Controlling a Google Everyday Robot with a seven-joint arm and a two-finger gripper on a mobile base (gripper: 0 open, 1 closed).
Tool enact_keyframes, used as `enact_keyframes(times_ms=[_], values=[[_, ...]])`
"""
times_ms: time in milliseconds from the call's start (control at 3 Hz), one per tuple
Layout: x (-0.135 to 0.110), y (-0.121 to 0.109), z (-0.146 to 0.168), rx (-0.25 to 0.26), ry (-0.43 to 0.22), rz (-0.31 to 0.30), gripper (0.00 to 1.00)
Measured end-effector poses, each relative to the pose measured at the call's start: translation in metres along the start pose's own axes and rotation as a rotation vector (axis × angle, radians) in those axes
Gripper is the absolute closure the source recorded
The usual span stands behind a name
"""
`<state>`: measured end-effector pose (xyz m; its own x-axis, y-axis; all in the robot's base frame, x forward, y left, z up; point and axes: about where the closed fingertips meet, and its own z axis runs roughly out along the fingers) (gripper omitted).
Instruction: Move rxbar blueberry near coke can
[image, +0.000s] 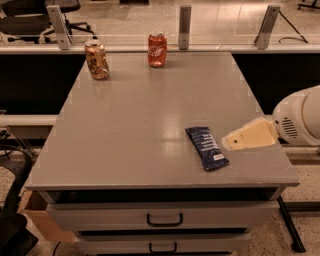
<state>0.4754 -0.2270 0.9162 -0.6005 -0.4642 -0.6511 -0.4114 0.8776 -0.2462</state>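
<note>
Gold-brown can (96, 60) stands at far left of the grey tabletop (140, 115). Coke can (157, 49) upright at far edge, well apart from the bar. Rxbar blueberry (207, 147) lies flat near front right. Hand (229, 142) hovers just beside its right; apart or together, cannot tell.
</note>
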Motion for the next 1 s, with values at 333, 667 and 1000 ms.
enact_keyframes(times_ms=[333,667,1000], values=[[-0.014,-0.006,0.001,0.024,-0.055,0.003,0.00],[-0.014,-0.006,0.001,0.024,-0.055,0.003,0.00],[-0.011,0.010,0.005,-0.003,-0.077,0.027,0.00]])
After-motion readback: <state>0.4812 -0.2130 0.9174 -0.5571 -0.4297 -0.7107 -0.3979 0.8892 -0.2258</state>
